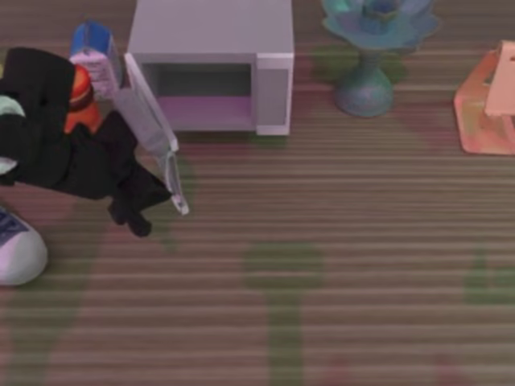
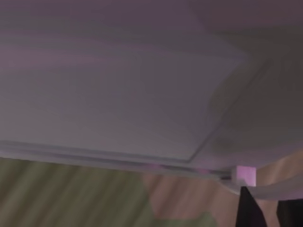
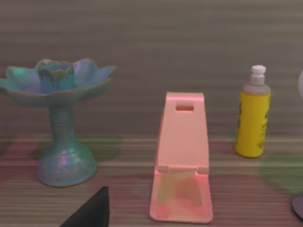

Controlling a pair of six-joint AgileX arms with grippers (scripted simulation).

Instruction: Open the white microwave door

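Striped tabletop (image 1: 338, 241), left rear: left claw (image 1: 138, 211) sits at the free edge of the white microwave door (image 1: 153, 129) — whether it grips cannot be told. Door stands swung wide from the white microwave (image 1: 211, 40), purple floor exposed. Right arm out of the top view — a lotus stand (image 3: 56, 137) and pink holder (image 3: 182, 161) before its camera.
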